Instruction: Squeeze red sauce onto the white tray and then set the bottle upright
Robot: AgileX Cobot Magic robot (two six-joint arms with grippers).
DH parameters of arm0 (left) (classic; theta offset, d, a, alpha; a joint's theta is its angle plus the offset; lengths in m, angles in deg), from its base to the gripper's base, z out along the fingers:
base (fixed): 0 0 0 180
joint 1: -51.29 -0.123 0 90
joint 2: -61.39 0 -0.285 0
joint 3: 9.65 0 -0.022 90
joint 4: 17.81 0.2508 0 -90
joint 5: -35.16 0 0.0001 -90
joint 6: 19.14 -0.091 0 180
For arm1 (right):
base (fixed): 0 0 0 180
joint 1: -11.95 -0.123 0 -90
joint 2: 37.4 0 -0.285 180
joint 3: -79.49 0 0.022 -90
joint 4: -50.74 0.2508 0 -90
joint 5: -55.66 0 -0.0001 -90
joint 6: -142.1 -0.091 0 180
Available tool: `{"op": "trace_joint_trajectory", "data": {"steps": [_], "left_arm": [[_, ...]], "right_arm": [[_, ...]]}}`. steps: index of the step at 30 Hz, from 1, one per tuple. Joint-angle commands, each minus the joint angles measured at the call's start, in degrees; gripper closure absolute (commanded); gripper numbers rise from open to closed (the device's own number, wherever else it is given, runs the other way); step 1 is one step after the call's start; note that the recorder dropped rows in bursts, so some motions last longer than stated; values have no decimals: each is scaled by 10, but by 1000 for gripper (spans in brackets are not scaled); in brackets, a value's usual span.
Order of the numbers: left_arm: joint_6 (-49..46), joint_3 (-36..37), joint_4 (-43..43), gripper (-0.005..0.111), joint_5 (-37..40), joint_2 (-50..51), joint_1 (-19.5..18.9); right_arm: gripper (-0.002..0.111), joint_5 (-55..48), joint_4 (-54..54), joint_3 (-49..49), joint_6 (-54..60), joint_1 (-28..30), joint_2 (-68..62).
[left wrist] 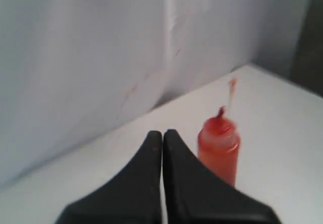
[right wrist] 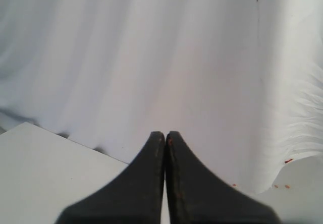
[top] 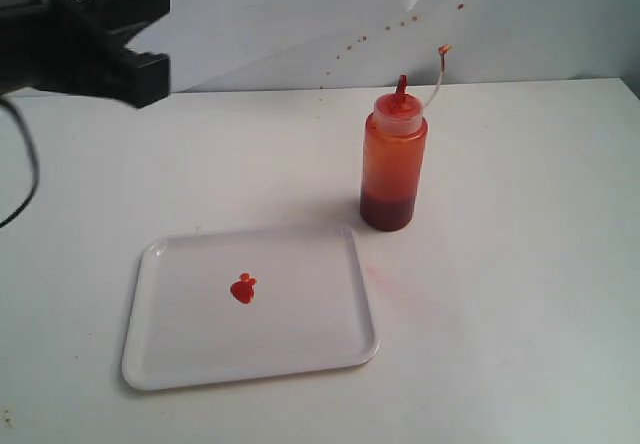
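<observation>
Bottle point(top: 393, 169) stands upright, long axis vertical, just past the tray's point(top: 300, 334) far corner, with sauce point(top: 243, 288) on the tray. My left gripper point(left wrist: 162, 134), clenched on nothing, points toward it. My right gripper point(right wrist: 165, 134), likewise clenched and empty, faces only backdrop.

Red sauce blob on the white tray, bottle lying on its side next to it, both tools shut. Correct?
Not quite: the bottle stands upright, apart from the white tray, as the exterior view shows. The rest holds: the red sauce blob is on the tray, and the left tool and right tool are shut.
</observation>
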Motion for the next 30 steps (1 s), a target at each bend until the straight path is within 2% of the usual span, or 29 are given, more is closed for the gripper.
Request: {"op": "trace_joint_trajectory", "data": {"steps": [1, 4, 8, 17, 19, 21, 27, 30], "left_arm": [[-210, 133, -240, 105, -148, -128, 0], [-211, 232, -242, 105, -163, -220, 0], [-211, 320, -242, 105, -162, -323, 0], [-228, 465, -242, 105, -153, -469, -1], [-227, 473, -242, 105, -153, -498, -1], [-224, 473, -251, 105, -66, -531, -1], [-227, 473, -252, 105, 116, -620, -13], [-224, 473, -251, 105, 133, -620, -43]], "right_arm": [[108, -3, -1, -2, 0, 4, 2], [108, -3, -1, -2, 0, 4, 2], [108, -3, -1, -2, 0, 4, 2], [108, -3, -1, -2, 0, 4, 2], [108, -3, -1, -2, 0, 4, 2], [108, -3, -1, -2, 0, 4, 2], [108, -3, -1, -2, 0, 4, 2], [108, -1, -1, -2, 0, 4, 2]]}}
